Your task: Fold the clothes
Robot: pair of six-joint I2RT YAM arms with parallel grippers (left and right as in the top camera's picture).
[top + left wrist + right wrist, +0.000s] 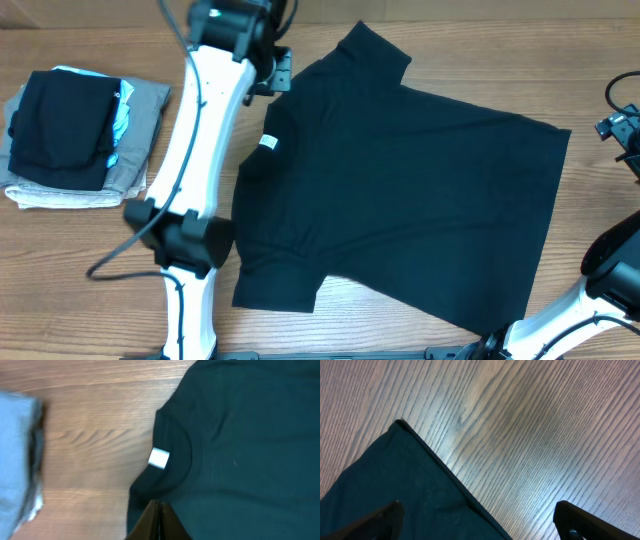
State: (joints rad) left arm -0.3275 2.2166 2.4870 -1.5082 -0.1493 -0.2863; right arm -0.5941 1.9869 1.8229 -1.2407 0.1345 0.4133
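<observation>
- T-shirt (pixel 400 190): black, short-sleeved, of soft matte fabric. It is laid flat and spread out on the middle of the surface (pixel 450 60), collar toward the left and hem toward the right. Both sleeves are extended, and light creases are seen near the lower sleeve.
- Neck label (pixel 159 458): small, white and rectangular, sewn inside the ribbed collar.
- Stack (pixel 30 190) (far left, well apart from the T-shirt): a folded black garment (pixel 62 130) is laid on top. A light blue garment (pixel 122 115) shows at its edge, and a grey-beige garment (pixel 145 140) lies beneath.
- Surface: wood, light brown, with a fine straight grain.
- Left hand (pixel 159 510): held over the collar area with fingers pressed together. No fabric is caught between them.
- Right hand (pixel 477 510): spread wide and held above a pointed corner of the T-shirt at the right side, gripping nothing.
</observation>
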